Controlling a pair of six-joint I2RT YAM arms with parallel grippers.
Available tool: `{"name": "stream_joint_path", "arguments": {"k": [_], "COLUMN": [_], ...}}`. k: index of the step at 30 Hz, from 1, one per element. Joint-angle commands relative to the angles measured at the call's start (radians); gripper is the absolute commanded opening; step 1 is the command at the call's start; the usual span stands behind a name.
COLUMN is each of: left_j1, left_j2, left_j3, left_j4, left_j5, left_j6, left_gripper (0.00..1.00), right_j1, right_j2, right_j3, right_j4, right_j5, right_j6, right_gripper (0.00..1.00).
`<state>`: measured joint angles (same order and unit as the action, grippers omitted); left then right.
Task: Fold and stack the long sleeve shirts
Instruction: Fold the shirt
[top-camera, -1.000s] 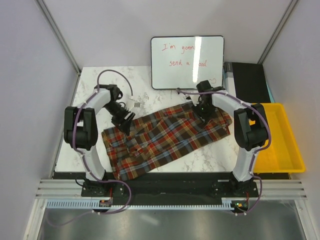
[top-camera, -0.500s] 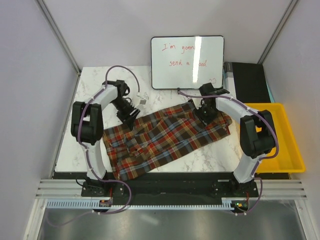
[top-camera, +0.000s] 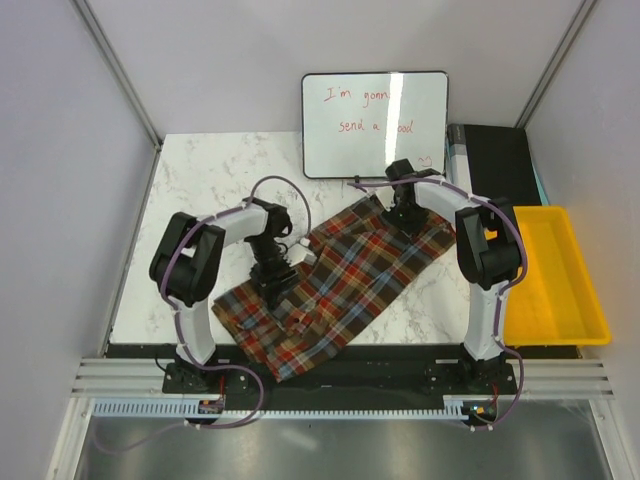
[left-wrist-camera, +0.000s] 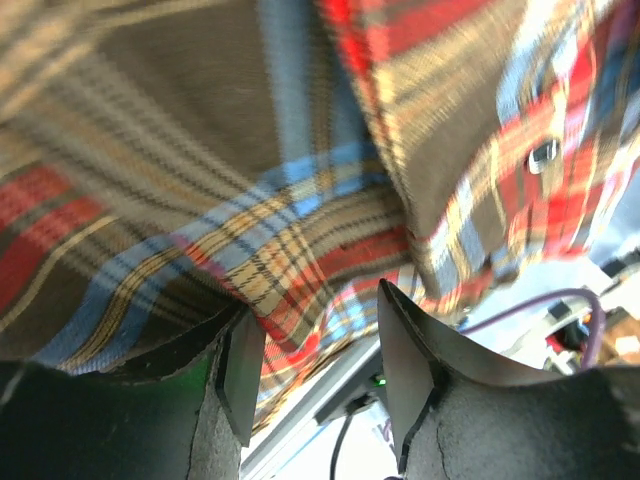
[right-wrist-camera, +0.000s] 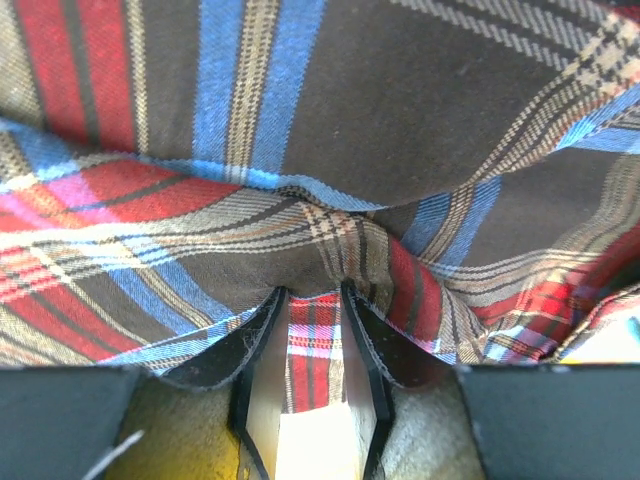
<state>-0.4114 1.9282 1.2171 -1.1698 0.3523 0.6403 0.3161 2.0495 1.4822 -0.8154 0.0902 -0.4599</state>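
Observation:
One plaid long sleeve shirt (top-camera: 350, 275) in red, brown and blue checks lies slantwise on the marble table, from the front left to the back right. My left gripper (top-camera: 272, 278) hangs over its left part. In the left wrist view the left gripper (left-wrist-camera: 315, 305) has its jaws well apart, with the shirt (left-wrist-camera: 200, 150) draped just past the fingertips and the rail showing through the gap. My right gripper (top-camera: 404, 215) is at the shirt's far right end. In the right wrist view the right gripper (right-wrist-camera: 313, 292) has its jaws a little apart, with the shirt (right-wrist-camera: 350, 120) just past the fingertips.
A whiteboard (top-camera: 375, 122) with red writing leans at the back of the table. A yellow bin (top-camera: 555, 275) stands past the table's right edge, with a black box (top-camera: 500, 165) behind it. The metal rail (top-camera: 340, 380) runs along the near edge.
My left gripper has moved right and toward the front, from the shirt's left edge to over its body. The shirt's left part has shifted toward the front and right. The right gripper has barely moved.

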Motion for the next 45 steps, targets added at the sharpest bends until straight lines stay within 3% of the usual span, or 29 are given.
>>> {"name": "stream_joint_path", "arguments": {"k": [1, 6, 10, 13, 16, 18, 20, 21, 22, 24, 25, 28, 32, 35, 41, 45], "left_j1": [-0.104, -0.197, -0.172, -0.068, 0.069, 0.159, 0.204, 0.256, 0.290, 0.374, 0.388, 0.410, 0.456, 0.460, 0.494, 0.499], "left_j2": [-0.058, -0.081, -0.132, -0.208, -0.258, -0.274, -0.307, -0.319, -0.349, -0.383, -0.403, -0.437, -0.559, -0.610, -0.640, -0.686], "left_j3": [-0.047, -0.065, -0.016, 0.056, 0.126, 0.142, 0.131, 0.124, 0.093, 0.052, 0.004, -0.115, -0.295, -0.392, -0.493, -0.602], "left_j4": [-0.010, -0.010, -0.019, -0.106, -0.243, -0.316, -0.315, -0.347, -0.359, -0.364, -0.366, -0.334, -0.216, -0.176, -0.194, -0.113], "left_j5": [0.099, 0.223, 0.321, 0.433, 0.503, 0.502, 0.459, 0.459, 0.488, 0.510, 0.498, 0.444, 0.395, 0.372, 0.278, 0.268], "left_j6": [-0.057, -0.120, -0.126, -0.007, 0.209, 0.404, 0.554, 0.635, 0.824, 0.985, 1.128, 1.368, 1.550, 1.648, 1.821, 1.891], "left_gripper": [0.55, 0.54, 0.57, 0.66, 0.71, 0.75, 0.77, 0.80, 0.81, 0.84, 0.84, 0.84, 0.82, 0.78, 0.75, 0.79], "right_j1": [-0.011, -0.012, -0.028, -0.063, -0.066, -0.058, -0.017, 0.039, 0.076, 0.215, 0.271, 0.521, 0.850, 0.984, 1.077, 1.152], "right_j2": [0.077, 0.046, -0.099, -0.257, -0.409, -0.518, -0.574, -0.622, -0.646, -0.713, -0.732, -0.788, -0.773, -0.689, -0.657, -0.658], "right_j3": [-0.010, -0.028, -0.069, -0.109, -0.140, -0.190, -0.233, -0.282, -0.310, -0.409, -0.442, -0.574, -0.680, -0.663, -0.680, -0.718], "right_j4": [0.110, 0.128, 0.118, 0.076, 0.023, 0.006, 0.004, 0.004, 0.033, 0.083, 0.135, 0.255, 0.410, 0.469, 0.502, 0.544], "right_j5": [0.075, 0.017, -0.083, -0.193, -0.346, -0.509, -0.587, -0.613, -0.628, -0.641, -0.636, -0.566, -0.477, -0.443, -0.422, -0.380], "right_j6": [-0.094, -0.132, -0.117, -0.128, -0.184, -0.232, -0.259, -0.285, -0.286, -0.275, -0.266, -0.241, -0.255, -0.256, -0.287, -0.264], "right_gripper": [0.35, 0.36, 0.38, 0.47, 0.53, 0.63, 0.65, 0.67, 0.68, 0.71, 0.71, 0.72, 0.69, 0.64, 0.62, 0.62]}}
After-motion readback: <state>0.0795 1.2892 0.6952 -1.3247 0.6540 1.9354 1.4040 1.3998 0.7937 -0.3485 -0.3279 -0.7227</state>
